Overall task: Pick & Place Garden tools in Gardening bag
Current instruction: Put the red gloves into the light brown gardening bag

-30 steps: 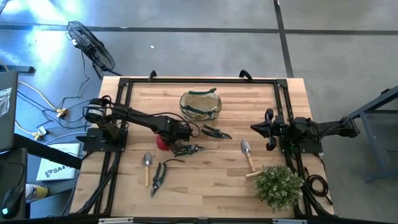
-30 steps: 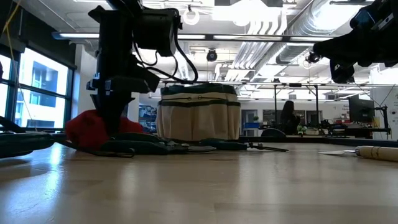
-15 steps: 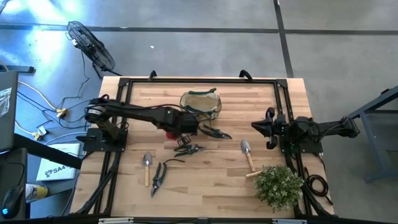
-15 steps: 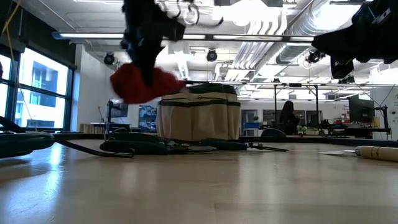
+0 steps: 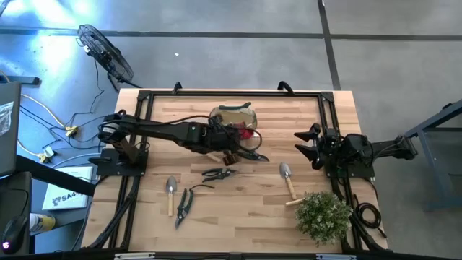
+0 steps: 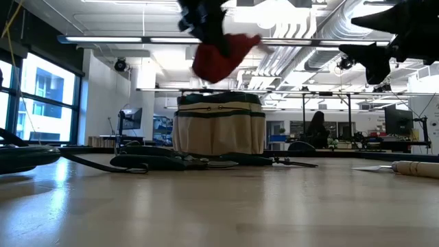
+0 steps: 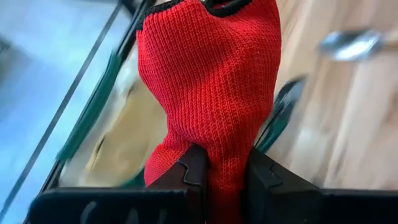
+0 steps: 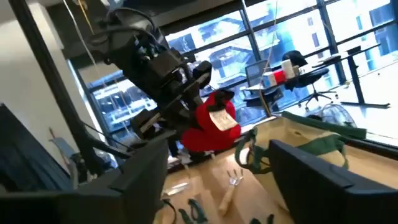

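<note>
One second has taken the red glove (image 5: 245, 133) from the table at centre-left of the high view up into the air at the near rim of the gardening bag (image 5: 232, 117), upper centre of the frame. The left gripper (image 7: 219, 180) is clamped on the glove's lower end; in the low view the glove (image 6: 221, 55) hangs above the bag (image 6: 221, 130), top centre, clear of it. Half a second ago it was lower and further left. Judgement: a handover to the right gripper likely comes next. Still on the table: shears (image 5: 250, 153) beside the bag, shears (image 5: 219, 173) at centre, shears (image 5: 182, 206) and a trowel (image 5: 171, 193) lower left, a trowel (image 5: 287, 178) right of centre. The right gripper (image 5: 309, 142) waits at right, fingers apart.
</note>
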Tool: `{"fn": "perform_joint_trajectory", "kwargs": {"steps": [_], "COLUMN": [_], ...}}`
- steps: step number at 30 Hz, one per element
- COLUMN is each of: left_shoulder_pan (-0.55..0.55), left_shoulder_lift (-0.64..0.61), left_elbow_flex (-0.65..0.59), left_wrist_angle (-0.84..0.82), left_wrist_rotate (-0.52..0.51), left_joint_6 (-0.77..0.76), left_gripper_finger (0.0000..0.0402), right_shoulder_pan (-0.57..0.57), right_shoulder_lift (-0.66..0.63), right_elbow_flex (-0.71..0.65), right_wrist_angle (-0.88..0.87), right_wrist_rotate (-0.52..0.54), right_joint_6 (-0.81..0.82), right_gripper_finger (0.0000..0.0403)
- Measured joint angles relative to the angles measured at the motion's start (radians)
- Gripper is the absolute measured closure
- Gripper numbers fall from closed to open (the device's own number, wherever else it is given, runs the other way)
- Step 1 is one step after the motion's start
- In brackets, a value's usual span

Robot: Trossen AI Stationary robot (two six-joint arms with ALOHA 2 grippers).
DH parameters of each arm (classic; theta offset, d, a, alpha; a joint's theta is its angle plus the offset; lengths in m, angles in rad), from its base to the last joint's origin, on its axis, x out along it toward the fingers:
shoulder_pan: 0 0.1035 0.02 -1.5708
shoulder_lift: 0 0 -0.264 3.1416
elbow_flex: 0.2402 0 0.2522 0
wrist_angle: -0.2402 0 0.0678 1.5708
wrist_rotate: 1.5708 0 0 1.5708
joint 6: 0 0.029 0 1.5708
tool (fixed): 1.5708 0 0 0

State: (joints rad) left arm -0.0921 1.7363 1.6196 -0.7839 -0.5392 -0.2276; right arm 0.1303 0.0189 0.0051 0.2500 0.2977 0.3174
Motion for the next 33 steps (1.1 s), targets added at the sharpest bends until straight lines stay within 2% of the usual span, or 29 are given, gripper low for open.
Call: {"fn": "perform_joint_trajectory", "kwargs": {"steps": [4, 9, 14, 19, 24, 30, 33], "left_shoulder_pan": [-0.016, -0.052, -0.067, -0.066, -0.065, -0.066, -0.065], "left_shoulder_lift": [0.000, -0.016, -0.056, -0.105, -0.171, -0.267, -0.325], "left_elbow_flex": [0.000, 0.001, 0.000, -0.014, -0.095, -0.181, -0.262], "left_wrist_angle": [0.093, 0.123, 0.161, 0.167, 0.265, 0.353, 0.422], "left_wrist_rotate": [0.029, 0.009, 0.010, 0.011, 0.117, 0.235, 0.294], "left_joint_6": [0.041, 0.043, 0.075, 0.093, 0.146, 0.190, 0.271], "left_gripper_finger": [0.0359, 0.0359, 0.0359, 0.0359, 0.0359, 0.0359, 0.0359], "right_shoulder_pan": [0.001, 0.000, 0.000, 0.000, 0.001, 0.002, 0.012], "right_shoulder_lift": [0.007, 0.067, 0.201, 0.391, 0.605, 0.798, 0.872], "right_elbow_flex": [0.000, 0.000, 0.017, 0.153, 0.270, 0.350, 0.385], "right_wrist_angle": [0.038, 0.125, 0.277, 0.305, 0.303, 0.364, 0.415], "right_wrist_rotate": [-0.053, -0.073, -0.086, -0.104, -0.141, -0.195, -0.193], "right_joint_6": [-0.029, -0.026, -0.044, -0.110, -0.175, -0.225, -0.234], "right_gripper_finger": [0.0101, 0.0098, 0.0098, 0.0098, 0.0098, 0.0098, 0.0098]}}
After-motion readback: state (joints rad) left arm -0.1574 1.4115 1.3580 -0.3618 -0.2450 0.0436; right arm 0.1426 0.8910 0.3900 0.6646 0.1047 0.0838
